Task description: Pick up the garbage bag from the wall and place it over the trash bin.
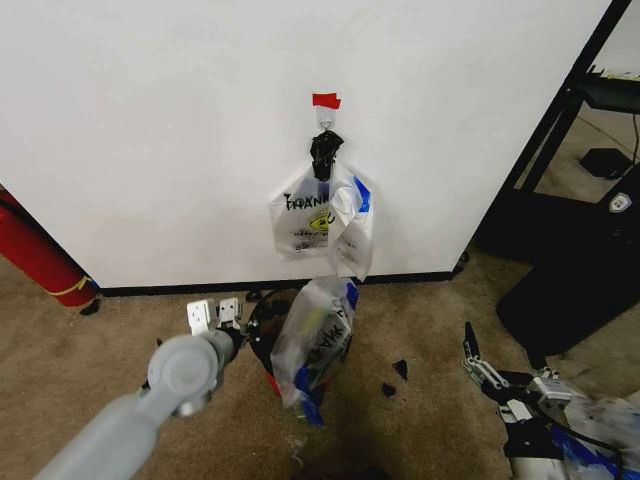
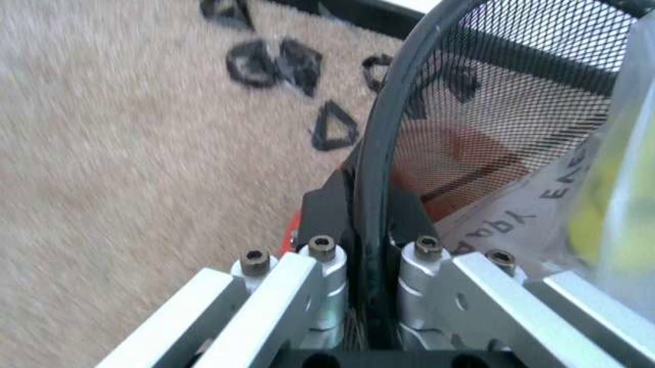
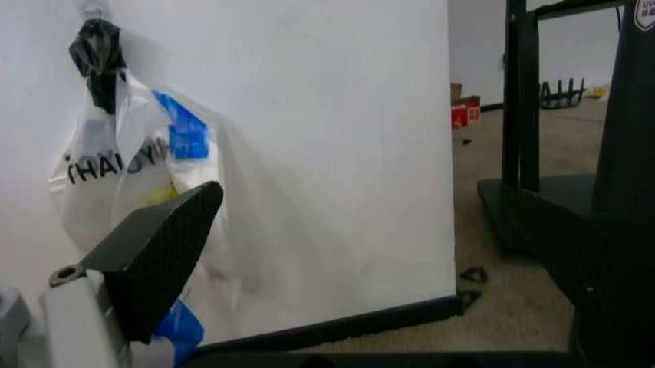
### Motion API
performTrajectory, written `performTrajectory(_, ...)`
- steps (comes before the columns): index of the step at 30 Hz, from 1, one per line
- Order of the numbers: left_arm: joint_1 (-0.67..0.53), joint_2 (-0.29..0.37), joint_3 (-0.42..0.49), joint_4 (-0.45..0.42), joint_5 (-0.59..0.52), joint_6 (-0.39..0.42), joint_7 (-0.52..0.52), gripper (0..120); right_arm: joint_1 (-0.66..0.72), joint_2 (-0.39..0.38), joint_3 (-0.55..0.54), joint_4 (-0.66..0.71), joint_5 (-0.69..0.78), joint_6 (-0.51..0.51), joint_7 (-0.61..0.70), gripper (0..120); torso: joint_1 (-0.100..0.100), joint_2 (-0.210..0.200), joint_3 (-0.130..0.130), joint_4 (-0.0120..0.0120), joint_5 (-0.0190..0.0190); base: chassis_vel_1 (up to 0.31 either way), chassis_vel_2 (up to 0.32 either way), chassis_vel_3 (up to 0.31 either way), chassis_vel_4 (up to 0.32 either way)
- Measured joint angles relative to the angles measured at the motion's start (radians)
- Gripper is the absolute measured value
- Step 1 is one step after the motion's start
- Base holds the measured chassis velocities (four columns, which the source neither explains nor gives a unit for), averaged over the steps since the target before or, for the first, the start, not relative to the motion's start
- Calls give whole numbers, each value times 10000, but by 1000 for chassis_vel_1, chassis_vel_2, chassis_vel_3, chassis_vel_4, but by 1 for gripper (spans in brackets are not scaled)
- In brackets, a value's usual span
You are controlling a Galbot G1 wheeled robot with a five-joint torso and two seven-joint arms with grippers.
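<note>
A crinkly see-through garbage bag (image 1: pixel 318 340) with black lettering, a yellow print and blue patches is draping over the right side of the trash bin (image 1: pixel 262 335), a small dark mesh bin with a red base that is standing on the carpet just in front of the wall (image 1: pixel 150 130). The bag is lying to the right of the left claw (image 1: pixel 216 315) in the head view, close beside it and apart from its fingers. In the left wrist view the bag (image 2: pixel 614 207) is sitting inside and against the mesh on the side away from the carpet, while the left claw (image 2: pixel 373 261) is clenching the bin's thin black rim (image 2: pixel 381 153) between its two metal fingers. Above the bin, a bunch of like-printed bags (image 1: pixel 325 220) is hanging from a small hook on the white wall by a black knot (image 1: pixel 324 152), under a strip of red tape (image 1: pixel 326 100). The right claw (image 1: pixel 478 368) is resting low on the right, well apart from the bin and the bag, with one dark fingertip (image 3: pixel 164 249) pointing toward the hanging bags (image 3: pixel 143 176); this claw is open. A red cylinder (image 1: pixel 35 255) is leaning at the wall's left end, and small black scraps (image 1: pixel 395 378) are lying on the carpet (image 1: pixel 100 350).
</note>
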Motion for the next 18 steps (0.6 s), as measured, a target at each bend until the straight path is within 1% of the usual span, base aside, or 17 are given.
performTrajectory(3,162,-599,94,215,377,-598,-6,1,-109,-2,-7,93,-55,0,0,100,0,0,0,-2,0,0,0,0,0)
performTrajectory(5,180,-707,118,249,477,-668,-6,1,-135,-5,-8,126,-65,0,1,100,0,0,0,-2,-1,0,0,0,0)
performTrajectory(6,217,-886,184,302,680,-785,-2,1,-171,-11,-9,183,-83,0,0,100,0,0,0,-2,0,0,0,0,0)
performTrajectory(9,313,-1104,350,376,1168,-993,18,1,-184,-7,-12,243,-126,-14,0,100,0,0,0,-2,0,0,0,0,0)
performTrajectory(11,369,-1109,431,392,1443,-1146,-17,1,-199,-8,-17,267,-148,-53,0,100,0,0,0,-1,1,0,0,0,0)
performTrajectory(18,591,-964,453,395,1771,-1324,-80,1,-208,-13,-48,245,-187,-129,0,100,0,0,0,0,1,0,0,0,0)
